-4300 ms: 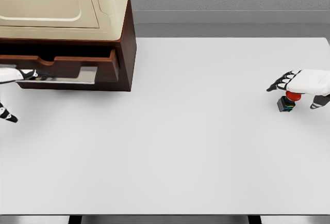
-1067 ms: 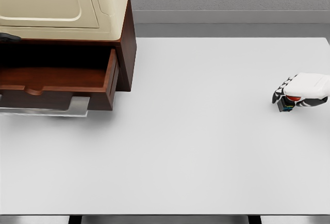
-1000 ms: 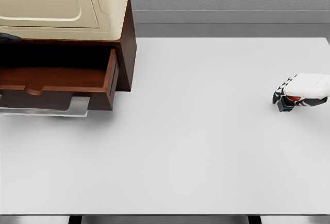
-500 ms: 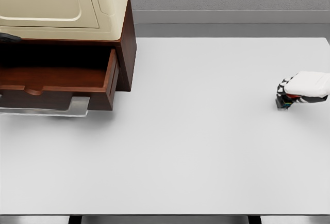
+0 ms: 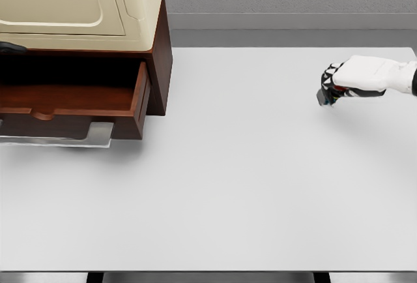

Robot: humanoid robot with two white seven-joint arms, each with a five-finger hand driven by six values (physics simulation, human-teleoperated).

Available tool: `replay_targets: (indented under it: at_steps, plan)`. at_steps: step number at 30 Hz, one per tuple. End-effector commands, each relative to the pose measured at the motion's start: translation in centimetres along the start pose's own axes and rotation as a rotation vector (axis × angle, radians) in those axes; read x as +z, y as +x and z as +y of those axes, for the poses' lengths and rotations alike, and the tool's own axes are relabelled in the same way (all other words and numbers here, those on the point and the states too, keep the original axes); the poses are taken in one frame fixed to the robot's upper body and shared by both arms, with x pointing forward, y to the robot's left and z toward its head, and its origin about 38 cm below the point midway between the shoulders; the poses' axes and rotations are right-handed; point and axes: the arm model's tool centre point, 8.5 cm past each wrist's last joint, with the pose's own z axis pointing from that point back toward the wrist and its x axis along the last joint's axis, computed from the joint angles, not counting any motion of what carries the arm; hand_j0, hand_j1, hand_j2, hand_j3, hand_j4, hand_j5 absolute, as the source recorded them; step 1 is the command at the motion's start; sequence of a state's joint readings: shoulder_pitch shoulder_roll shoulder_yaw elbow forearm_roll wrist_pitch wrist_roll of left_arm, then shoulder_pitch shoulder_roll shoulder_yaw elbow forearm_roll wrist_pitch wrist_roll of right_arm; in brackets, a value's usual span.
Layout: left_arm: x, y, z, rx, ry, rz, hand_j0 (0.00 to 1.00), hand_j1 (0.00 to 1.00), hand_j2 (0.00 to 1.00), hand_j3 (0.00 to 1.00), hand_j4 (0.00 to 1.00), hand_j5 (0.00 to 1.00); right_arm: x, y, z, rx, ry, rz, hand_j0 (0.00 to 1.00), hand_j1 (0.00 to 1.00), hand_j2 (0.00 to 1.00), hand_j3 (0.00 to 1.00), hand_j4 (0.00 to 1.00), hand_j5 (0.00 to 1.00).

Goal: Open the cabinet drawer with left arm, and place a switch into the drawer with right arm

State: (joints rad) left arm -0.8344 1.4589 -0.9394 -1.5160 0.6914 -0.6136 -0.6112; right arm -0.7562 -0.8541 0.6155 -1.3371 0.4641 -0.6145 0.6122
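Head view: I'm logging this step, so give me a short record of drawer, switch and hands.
drawer: pulled open, nothing seen inside
cabinet: table's far left
switch: in the right hand, off the table
right hand: curled around the switch, far right of the table
left hand: only a dark fingertip in view, at the left edge above the drawer

Nothing readable is showing anywhere here. No letters, numbers, brand marks or signs are appearing on the cream upper body of the cabinet [image 5: 78, 2], and the dark wood front of the open drawer [image 5: 71, 110] is carrying none either. The switch [image 5: 328, 94] is sitting too small in the right hand [image 5: 355, 79] for any marking to be made out, and the white desk [image 5: 247, 178] is showing no print.
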Motion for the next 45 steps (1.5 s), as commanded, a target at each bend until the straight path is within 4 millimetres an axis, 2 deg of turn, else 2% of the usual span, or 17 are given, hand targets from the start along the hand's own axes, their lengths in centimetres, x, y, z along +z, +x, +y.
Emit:
replay_targets:
  at_steps: [1, 7, 14, 18, 21, 23, 31, 36, 38, 45]
  plan:
    - [0.0, 0.1, 0.1, 0.005, 0.006, -0.002, 1.0, 1.0, 1.0, 1.0, 1.0, 1.0, -1.2, 0.8, -0.5, -0.008, -0.026, -0.028, 0.32, 0.32, 0.32, 0.32, 0.32, 0.32]
    - [0.1, 0.0, 0.1, 0.005, 0.007, 0.001, 1.0, 1.0, 1.0, 1.0, 1.0, 1.0, -2.9, 2.0, -2.8, 0.014, -0.074, -0.071, 0.32, 0.32, 0.32, 0.32, 0.32, 0.32]
    - [0.1, 0.0, 0.1, 0.005, 0.007, 0.001, 1.0, 1.0, 1.0, 1.0, 1.0, 1.0, -6.5, 5.1, -5.0, 0.064, -0.079, -0.168, 0.26, 0.26, 0.26, 0.26, 0.26, 0.26]
    - [0.1, 0.0, 0.1, 0.005, 0.008, 0.001, 1.0, 1.0, 1.0, 1.0, 1.0, 1.0, -7.1, 5.9, -6.0, 0.084, -0.092, -0.19, 0.27, 0.27, 0.27, 0.27, 0.27, 0.27]
    - [0.2, 0.0, 0.2, 0.005, 0.008, 0.002, 1.0, 1.0, 1.0, 1.0, 1.0, 1.0, -7.1, 8.0, -7.8, 0.145, -0.124, -0.238, 0.27, 0.27, 0.27, 0.27, 0.27, 0.27]
    - [0.2, 0.0, 0.2, 0.005, 0.008, 0.002, 1.0, 1.0, 1.0, 1.0, 1.0, 1.0, -8.2, 9.9, -8.9, 0.184, -0.128, -0.287, 0.27, 0.27, 0.27, 0.27, 0.27, 0.27]
    - [0.2, 0.0, 0.2, 0.005, 0.008, 0.002, 1.0, 1.0, 1.0, 1.0, 1.0, 1.0, -10.4, 13.7, -13.1, 0.28, -0.146, -0.384, 0.27, 0.27, 0.27, 0.27, 0.27, 0.27]
    - [0.2, 0.0, 0.2, 0.004, 0.009, 0.002, 1.0, 1.0, 1.0, 1.0, 1.0, 1.0, -11.3, 15.9, -14.6, 0.327, -0.153, -0.43, 0.27, 0.27, 0.27, 0.27, 0.27, 0.27]
    - [0.2, 0.0, 0.2, 0.004, 0.009, 0.002, 1.0, 1.0, 1.0, 1.0, 1.0, 1.0, -11.7, 17.5, -14.9, 0.368, -0.138, -0.465, 0.27, 0.27, 0.27, 0.27, 0.27, 0.27]
    - [0.1, 0.0, 0.2, 0.004, 0.009, 0.0, 1.0, 1.0, 1.0, 1.0, 1.0, 1.0, -11.9, 21.2, -17.5, 0.441, -0.179, -0.545, 0.27, 0.27, 0.27, 0.27, 0.27, 0.27]
